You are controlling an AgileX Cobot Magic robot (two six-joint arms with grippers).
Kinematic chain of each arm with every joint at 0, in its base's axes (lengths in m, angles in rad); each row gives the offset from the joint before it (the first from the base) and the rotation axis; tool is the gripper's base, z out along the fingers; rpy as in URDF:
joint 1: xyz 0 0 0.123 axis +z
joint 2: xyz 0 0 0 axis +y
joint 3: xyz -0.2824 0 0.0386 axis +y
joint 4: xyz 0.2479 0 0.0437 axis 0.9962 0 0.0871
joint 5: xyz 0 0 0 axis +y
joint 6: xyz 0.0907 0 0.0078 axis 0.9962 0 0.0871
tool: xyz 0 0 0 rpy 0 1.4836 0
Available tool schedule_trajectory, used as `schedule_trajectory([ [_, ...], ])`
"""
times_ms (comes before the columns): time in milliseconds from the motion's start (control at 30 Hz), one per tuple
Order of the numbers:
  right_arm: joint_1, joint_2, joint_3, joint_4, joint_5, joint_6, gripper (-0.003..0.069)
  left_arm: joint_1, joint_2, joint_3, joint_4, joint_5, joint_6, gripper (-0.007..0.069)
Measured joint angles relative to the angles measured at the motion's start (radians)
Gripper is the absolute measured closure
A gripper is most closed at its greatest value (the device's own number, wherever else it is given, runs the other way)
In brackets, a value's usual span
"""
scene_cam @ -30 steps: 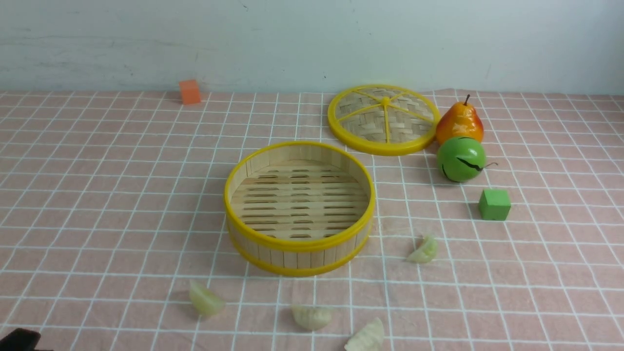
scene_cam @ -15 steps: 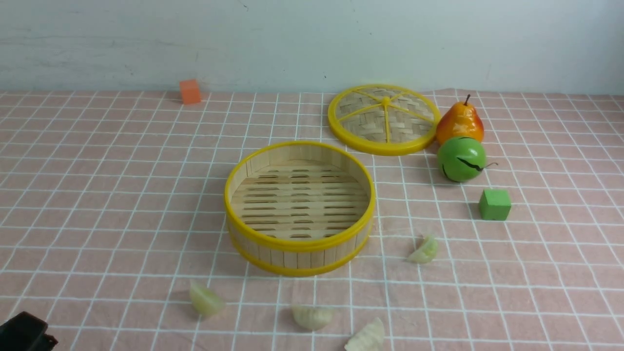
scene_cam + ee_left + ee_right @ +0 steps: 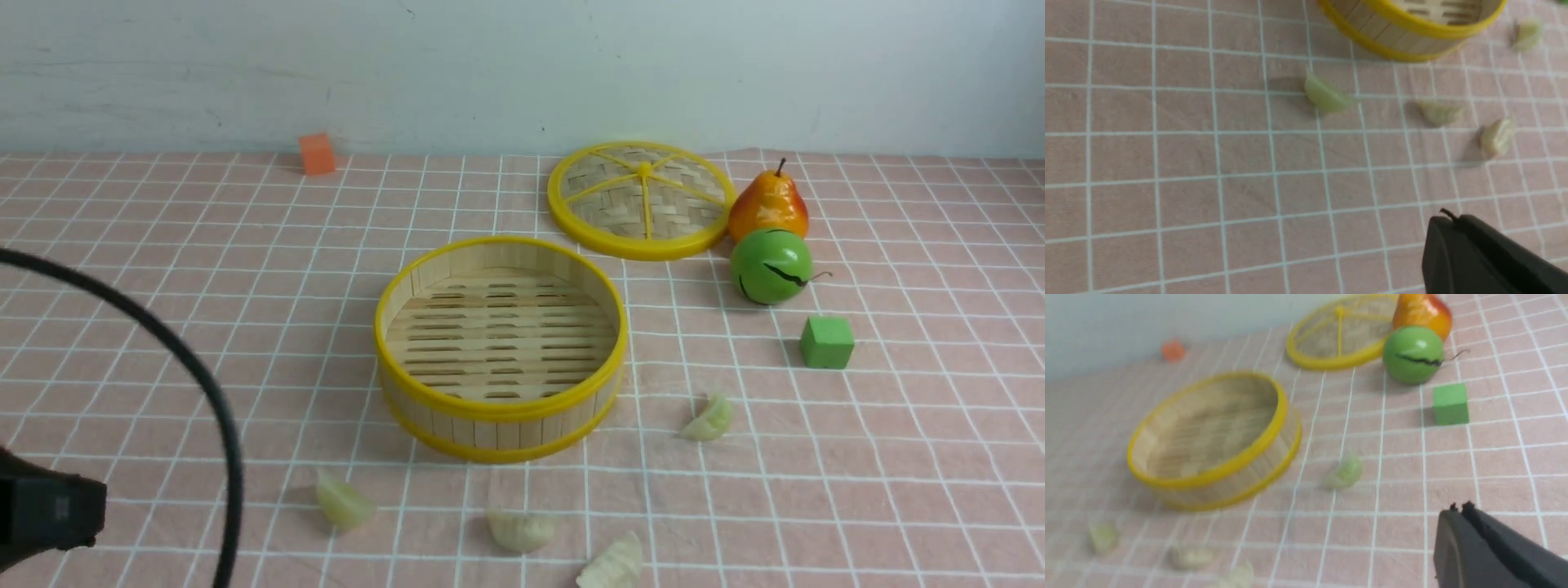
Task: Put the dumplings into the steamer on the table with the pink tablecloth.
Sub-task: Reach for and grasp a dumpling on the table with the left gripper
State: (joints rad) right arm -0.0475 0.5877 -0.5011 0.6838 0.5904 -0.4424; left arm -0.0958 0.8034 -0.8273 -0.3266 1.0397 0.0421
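Dumplings [image 3: 346, 500] await pickup: left gripper [image 3: 1447, 222], jaws together and empty, hovers short of the nearest; right gripper [image 3: 1459, 510] is likewise closed. All four lie on the pink tablecloth [image 3: 163, 327] near the empty steamer [image 3: 500, 347]. Next, likely: open, descend, pinch.

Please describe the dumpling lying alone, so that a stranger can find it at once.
Start at the round bamboo steamer in the middle of the pink tablecloth. Right of it, short of the green cube, lies one pale dumpling. The other three form a row nearer the camera; only this one lies apart.
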Motion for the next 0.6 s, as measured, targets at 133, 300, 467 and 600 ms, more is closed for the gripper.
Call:
schedule_trajectory([
  [133, 0.074, 0.231, -0.172, -0.021, 0.235, -0.086, 0.0678, -0.192, 0.166, -0.055, 0.170, 0.006, -0.094, 0.0638],
  [300, 0.319, 0.413, -0.343, -0.147, 0.424, -0.088, 0.0676, -0.348, 0.379, -0.070, 0.380, -0.020, -0.308, 0.0613],
  [467, 0.529, 0.468, -0.406, -0.328, 0.476, 0.012, 0.0672, -0.359, 0.554, -0.089, 0.418, -0.109, -0.445, 0.0457],
  [600, 0.589, 0.469, -0.415, -0.395, 0.478, 0.060, 0.0670, -0.359, 0.639, -0.090, 0.420, -0.221, -0.565, 0.0304],
])
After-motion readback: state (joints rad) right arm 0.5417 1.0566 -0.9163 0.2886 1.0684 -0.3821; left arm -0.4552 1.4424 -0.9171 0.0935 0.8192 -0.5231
